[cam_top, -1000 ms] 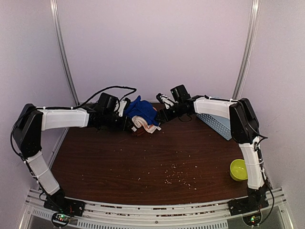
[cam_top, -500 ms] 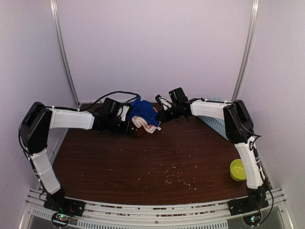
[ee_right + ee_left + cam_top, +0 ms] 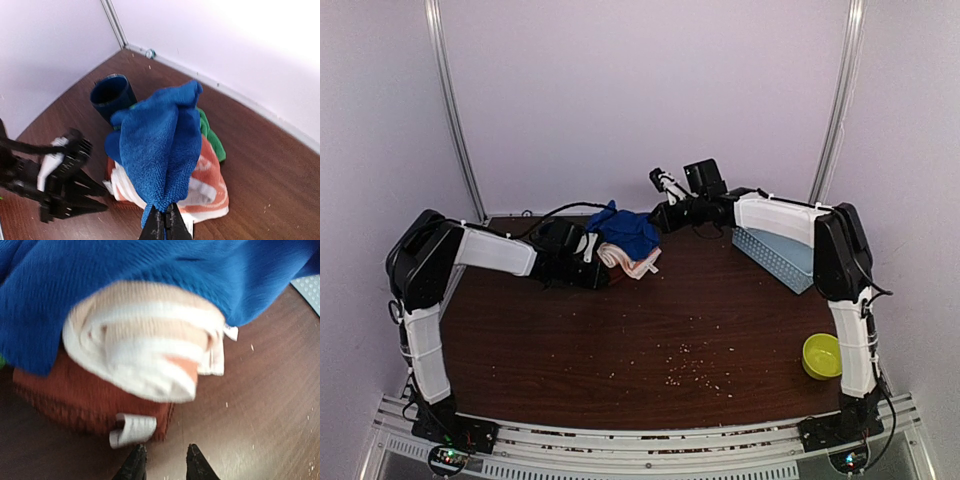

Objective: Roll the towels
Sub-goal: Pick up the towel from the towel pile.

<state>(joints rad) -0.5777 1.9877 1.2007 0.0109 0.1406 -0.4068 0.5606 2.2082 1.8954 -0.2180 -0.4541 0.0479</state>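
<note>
The towels lie in a heap at the back middle of the table. On top is the royal blue towel (image 3: pixel 628 230) (image 3: pixel 160 145) (image 3: pixel 150 270), with my right gripper (image 3: pixel 165 222) (image 3: pixel 657 224) shut on its near edge and holding that edge up. Under it lie a rolled orange-and-white towel (image 3: pixel 145 350) (image 3: pixel 210 175) (image 3: pixel 632 262), a green one (image 3: pixel 212 137) and a dark maroon one (image 3: pixel 75 400). My left gripper (image 3: pixel 165 460) (image 3: pixel 603 272) sits low on the table just short of the maroon towel's corner and its white label. Its fingers are open with nothing between them.
A navy mug (image 3: pixel 112 95) stands to the left of the heap, near the back wall. A pale blue plastic basket (image 3: pixel 782 255) lies at the back right. A yellow-green bowl (image 3: pixel 821 355) sits by the right arm's base. Crumbs (image 3: pixel 690 365) dot the table's middle.
My right gripper has shut on the blue towel's edge and risen a little toward the back. My left arm has pushed rightward, closer to the heap.
</note>
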